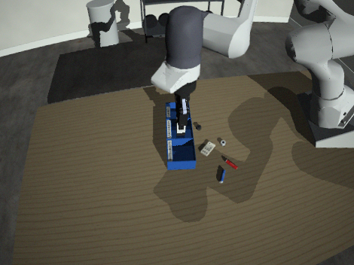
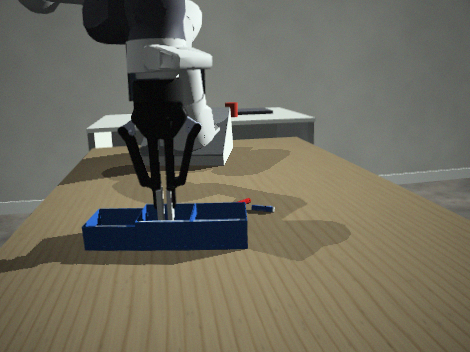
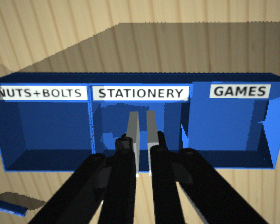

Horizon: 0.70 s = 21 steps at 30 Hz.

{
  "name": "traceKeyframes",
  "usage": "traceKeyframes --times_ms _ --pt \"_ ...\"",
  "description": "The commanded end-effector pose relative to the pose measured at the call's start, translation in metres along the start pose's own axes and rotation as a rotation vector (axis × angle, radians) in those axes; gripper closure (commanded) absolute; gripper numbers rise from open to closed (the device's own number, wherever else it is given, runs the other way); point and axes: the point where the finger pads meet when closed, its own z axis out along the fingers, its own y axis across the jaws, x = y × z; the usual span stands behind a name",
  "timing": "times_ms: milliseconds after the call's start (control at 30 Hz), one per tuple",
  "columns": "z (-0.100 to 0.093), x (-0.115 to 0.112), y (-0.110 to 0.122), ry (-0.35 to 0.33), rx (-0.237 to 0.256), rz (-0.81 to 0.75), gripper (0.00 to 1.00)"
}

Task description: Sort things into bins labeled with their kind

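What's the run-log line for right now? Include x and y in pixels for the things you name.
gripper (image 1: 181, 132) (image 2: 165, 218) (image 3: 143, 123): shut, nothing held | at: STATIONERY bin (image 1: 169, 129) (image 2: 167, 236) (image 3: 141, 93) | on table: red item (image 1: 231, 164) (image 2: 244, 201), blue item (image 1: 222, 175) (image 2: 263, 208) (image 3: 14, 209), cream block (image 1: 208, 148), pale ring (image 1: 224, 144), dark piece (image 1: 198, 126)
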Motion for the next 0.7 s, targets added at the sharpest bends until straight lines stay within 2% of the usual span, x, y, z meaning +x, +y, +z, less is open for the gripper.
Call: traceKeyframes --times_ms 0,667 --pt "-0.005 0.001 0.0 0.001 0.001 0.004 0.95" --pt "-0.031 0.001 0.0 0.001 0.001 0.004 0.95"
